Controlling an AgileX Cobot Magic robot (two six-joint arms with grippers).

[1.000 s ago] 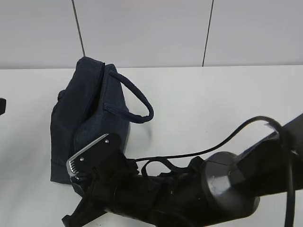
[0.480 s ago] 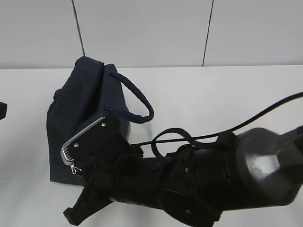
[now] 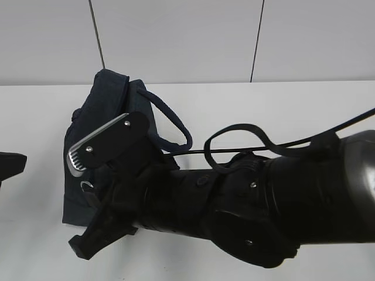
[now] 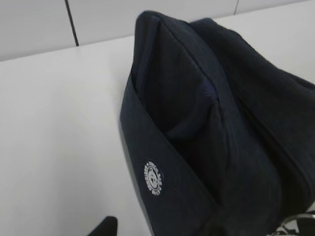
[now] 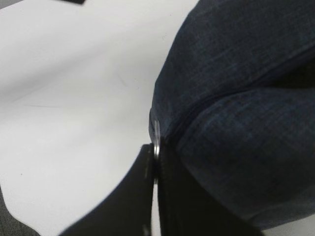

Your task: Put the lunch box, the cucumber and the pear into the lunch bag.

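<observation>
The dark navy lunch bag [image 3: 96, 114] stands on the white table with its looped handle [image 3: 176, 126] to the right; it takes up the middle and right of the left wrist view [image 4: 211, 128]. My right gripper [image 3: 96, 190] is at the bag's front lower corner. In the right wrist view it [image 5: 156, 157] is shut on the metal ring pull [image 5: 156, 135] of the zipper. The ring also shows in the exterior view [image 3: 88, 186]. My left gripper [image 3: 10, 164] is at the left edge, apart from the bag; one black fingertip [image 4: 106, 227] shows far off centre. The lunch box, cucumber and pear are out of view.
The large black right arm [image 3: 263, 205] with its cables [image 3: 246, 137] covers the front of the white table [image 3: 281, 105]. A grey panelled wall [image 3: 187, 41] stands behind.
My right gripper has risen along the bag's front with the ring pull in it. The arm has swung closer to the camera. My left gripper has come further into view at the left.
</observation>
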